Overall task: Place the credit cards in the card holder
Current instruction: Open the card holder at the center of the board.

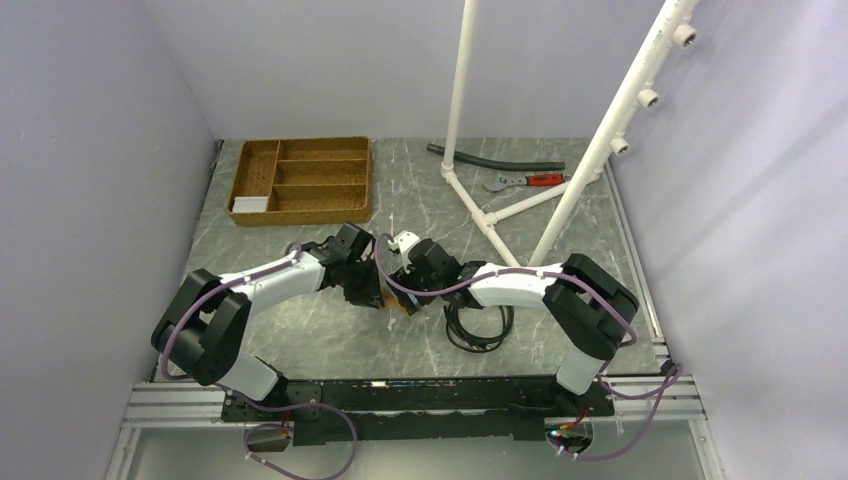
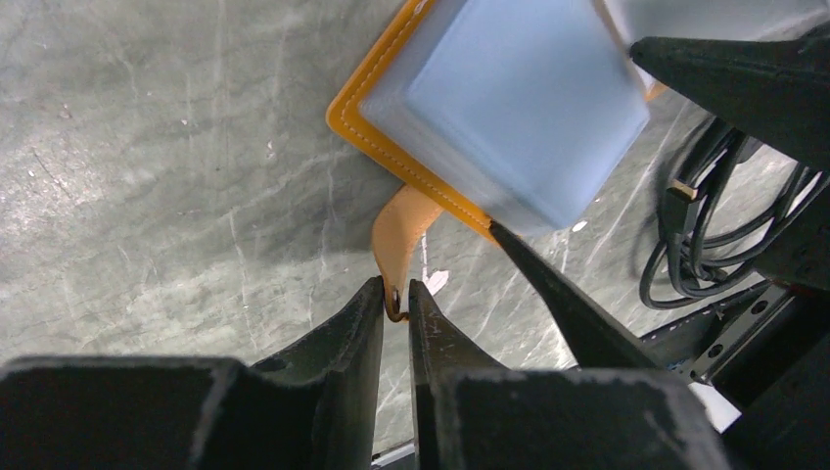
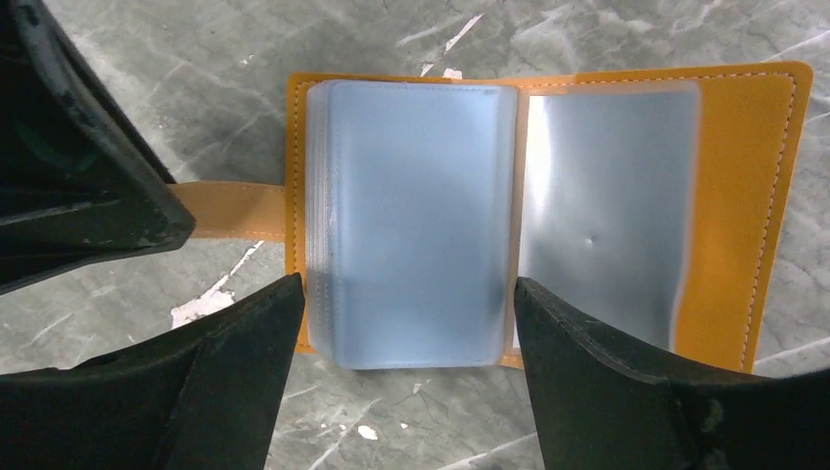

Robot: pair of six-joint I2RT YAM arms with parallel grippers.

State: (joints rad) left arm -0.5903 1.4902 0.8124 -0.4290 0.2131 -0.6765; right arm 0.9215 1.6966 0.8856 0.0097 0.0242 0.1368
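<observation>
Your left gripper (image 2: 395, 294) pinches the card holder's (image 3: 744, 196) snap tab (image 2: 401, 230) while your right gripper (image 3: 409, 294) hangs wide open over its blue pockets (image 3: 411, 196).

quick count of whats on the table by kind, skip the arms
card holder: 1
white card, in the tray: 1
wooden tray: 1
black cable coil: 1
wrench: 1
black hose: 1
white pipe frame: 1
total: 7
</observation>
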